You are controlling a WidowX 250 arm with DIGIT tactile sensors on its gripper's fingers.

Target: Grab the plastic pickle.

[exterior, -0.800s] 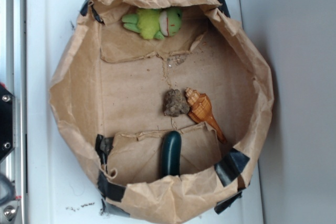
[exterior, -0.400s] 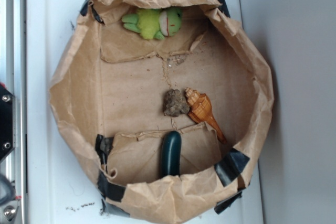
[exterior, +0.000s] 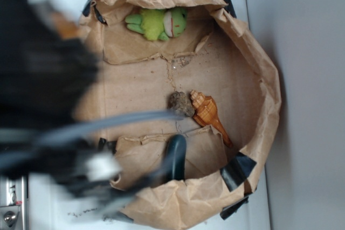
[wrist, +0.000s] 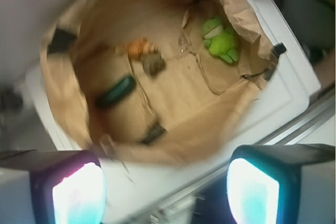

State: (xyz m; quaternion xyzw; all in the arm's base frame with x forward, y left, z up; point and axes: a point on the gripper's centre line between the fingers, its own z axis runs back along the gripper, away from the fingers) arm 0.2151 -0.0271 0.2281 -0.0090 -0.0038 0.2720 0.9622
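The plastic pickle (exterior: 176, 157) is a glossy dark green cylinder lying on the floor of a brown paper basin (exterior: 261, 84), close to its near wall. In the wrist view the pickle (wrist: 116, 91) shows blurred at the left of the basin's floor. My gripper (wrist: 165, 192) is open, with its two pads (wrist: 79, 195) wide apart and nothing between them. It hangs over the white surface outside the basin's rim, well away from the pickle. From the exterior camera my arm (exterior: 43, 79) is a dark motion blur across the left side, hiding the basin's left wall.
A lime-green plush frog (exterior: 159, 23) lies against the far wall. A brown lumpy rock (exterior: 179, 104) and an orange spiral seashell (exterior: 207, 112) sit mid-floor, just beyond the pickle. Black tape patches the rim. A metal rail (wrist: 294, 124) borders the white surface.
My arm, out of view in both earlier frames, has swept in from the left and now blurs across the left half of the exterior view. The objects have not moved.
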